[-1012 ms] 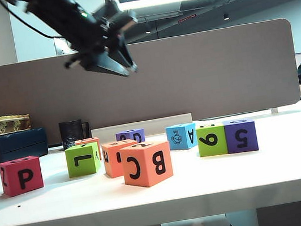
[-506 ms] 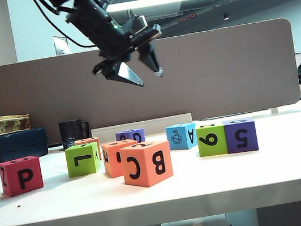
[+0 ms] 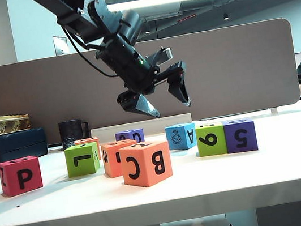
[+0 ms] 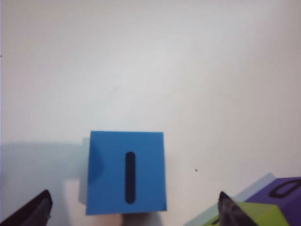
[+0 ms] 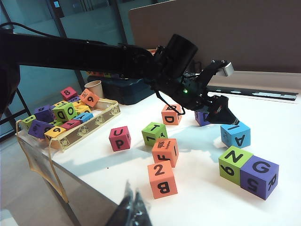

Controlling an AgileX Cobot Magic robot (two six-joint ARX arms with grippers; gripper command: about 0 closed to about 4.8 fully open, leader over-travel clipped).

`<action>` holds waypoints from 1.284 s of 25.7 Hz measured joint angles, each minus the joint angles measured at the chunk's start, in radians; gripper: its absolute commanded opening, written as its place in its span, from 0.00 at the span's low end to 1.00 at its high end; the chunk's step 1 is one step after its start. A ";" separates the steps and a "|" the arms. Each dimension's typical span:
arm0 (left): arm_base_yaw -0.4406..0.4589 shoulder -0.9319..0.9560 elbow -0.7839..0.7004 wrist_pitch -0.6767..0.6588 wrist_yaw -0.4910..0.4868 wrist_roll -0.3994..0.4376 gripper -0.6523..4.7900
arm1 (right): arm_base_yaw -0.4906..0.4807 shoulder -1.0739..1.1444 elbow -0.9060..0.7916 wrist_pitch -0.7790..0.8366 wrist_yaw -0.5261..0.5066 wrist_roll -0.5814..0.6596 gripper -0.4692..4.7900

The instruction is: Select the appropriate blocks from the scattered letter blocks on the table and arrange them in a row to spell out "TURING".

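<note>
The left gripper [image 3: 163,95] hung above the blue foam letter cube [image 3: 181,137], its two dark fingers spread wide apart and empty. In the left wrist view that cube [image 4: 126,172] lay between the fingertips, one tip [image 4: 33,211] on either side and both well clear of its faces, with a black "I" uppermost. The cube sat on the white flat-topped table [image 3: 274,168], towards its far side, just beside the lime green foam cube [image 3: 211,140] and the purple foam cube [image 3: 240,136], which touched each other in a short row showing "N" and "G" on top in the right wrist view.

The step in hand appeared to be the pick of the "I" block to extend that row. To do it well, the gripper would probably need to come straight down with the cube centred between the fingers, keep the jaws wide until the tips passed the top edges, and close on two opposite flat faces rather than across a corner. The finger nearer the lime green cube had little room, so a slight drift that way might nudge the finished pair. Foam would likely yield, so a moderate squeeze should suffice.

The right gripper [image 5: 130,210] hung high above the near edge of the table, its fingers pressed together, holding nothing.
</note>
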 measured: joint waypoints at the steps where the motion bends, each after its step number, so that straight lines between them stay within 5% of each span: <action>1: 0.001 0.007 0.000 0.010 0.000 0.011 0.98 | 0.000 0.000 0.000 0.000 0.000 0.000 0.09; 6: 0.002 0.037 0.000 0.043 -0.004 0.075 0.98 | 0.000 0.000 0.000 0.000 0.000 0.000 0.09; 21: -0.013 0.107 0.000 0.094 -0.022 0.080 0.95 | 0.000 0.000 0.000 0.000 0.001 0.000 0.09; 27: -0.017 0.121 0.000 0.094 -0.034 0.080 0.73 | 0.000 0.000 0.000 0.000 0.002 0.000 0.09; 33: -0.019 0.121 0.000 0.095 -0.049 0.080 0.73 | 0.000 0.000 0.000 0.000 0.004 0.000 0.09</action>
